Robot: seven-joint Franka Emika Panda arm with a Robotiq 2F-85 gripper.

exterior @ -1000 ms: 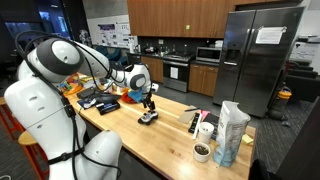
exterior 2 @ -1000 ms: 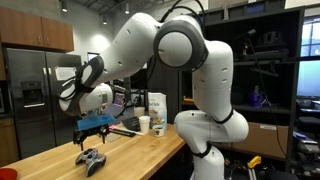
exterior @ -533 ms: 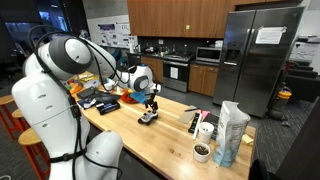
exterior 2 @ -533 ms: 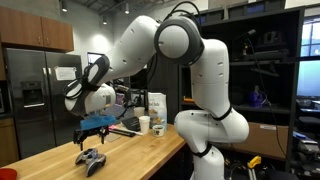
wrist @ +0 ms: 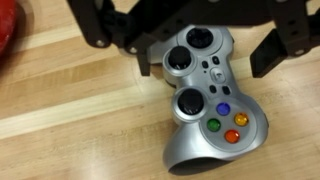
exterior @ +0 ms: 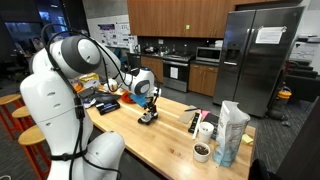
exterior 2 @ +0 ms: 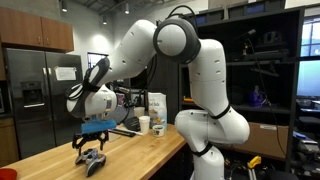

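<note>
While the fingers (wrist: 268, 58) stand spread to their full width with nothing between them, they hang just above the silver gamepad (wrist: 205, 95), one on either side of its upper end near the thumbsticks. The pad lies flat on the wooden table (wrist: 60, 115), buttons up and grips pointing left in the wrist view. This reads as the approach to a grasp, lined up but with no contact yet. The next move would call for a short straight drop to straddle the body, then a squeeze across the waist rather than the rounded grips, where the fingers could slip. There's bare wood all round the pad, and a red object (wrist: 7, 25) sits well off to one side. In an exterior view dark clutter (exterior: 100, 98) lies near the arm, the bag (exterior: 231, 132) and cups (exterior: 203, 148) stand close together, and a long table edge runs fairly near.
</note>
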